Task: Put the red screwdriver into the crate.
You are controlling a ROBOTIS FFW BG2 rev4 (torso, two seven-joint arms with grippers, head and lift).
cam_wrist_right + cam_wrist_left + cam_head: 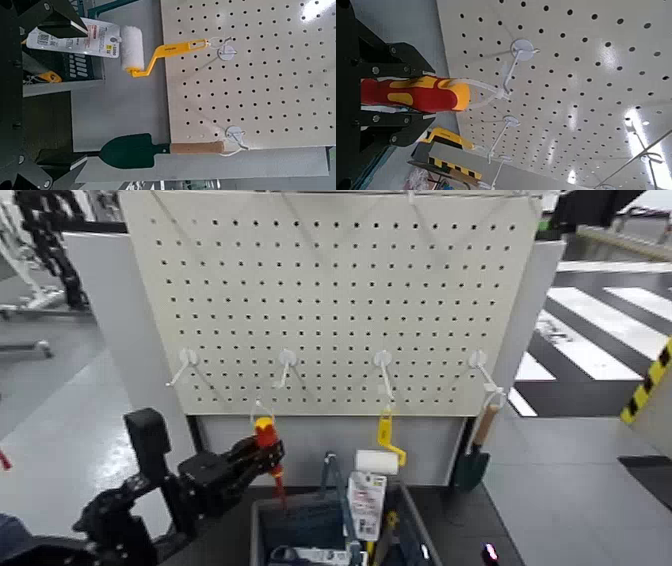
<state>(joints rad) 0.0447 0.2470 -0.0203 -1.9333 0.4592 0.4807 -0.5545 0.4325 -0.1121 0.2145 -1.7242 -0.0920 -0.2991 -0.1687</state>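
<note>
"Where do you have the red screwdriver (266,432)?"

"In my left gripper (270,454), with its fingers closed on the red-and-yellow handle. I hold it yellow cap up, the thin red shaft pointing down by the back-left part of the crate (256,535)."

"Is it in the crate, then?"

"No, I have the handle above the rim (the shaft's tip is hard to make out against the dark plastic). A white loop (482,84) runs from the cap toward a hook (520,52) on the pegboard (330,300); I cannot tell whether the 2 touch."

"And your right gripper (79,93)?"

"Its fingers stand apart, with nothing between them. I have it on the right side, facing the pegboard, and only my left is gripping."

"What else is around you?"

"I count 4 white hooks in a row on the board. The paint roller (378,461), yellow-handled with a white sleeve, hangs over the back of the crate, and the green trowel (471,469) with its wooden handle hangs to the right of it. Inside the crate I see a white printed package (366,504) leaning upright, among other items I cannot name."
</note>
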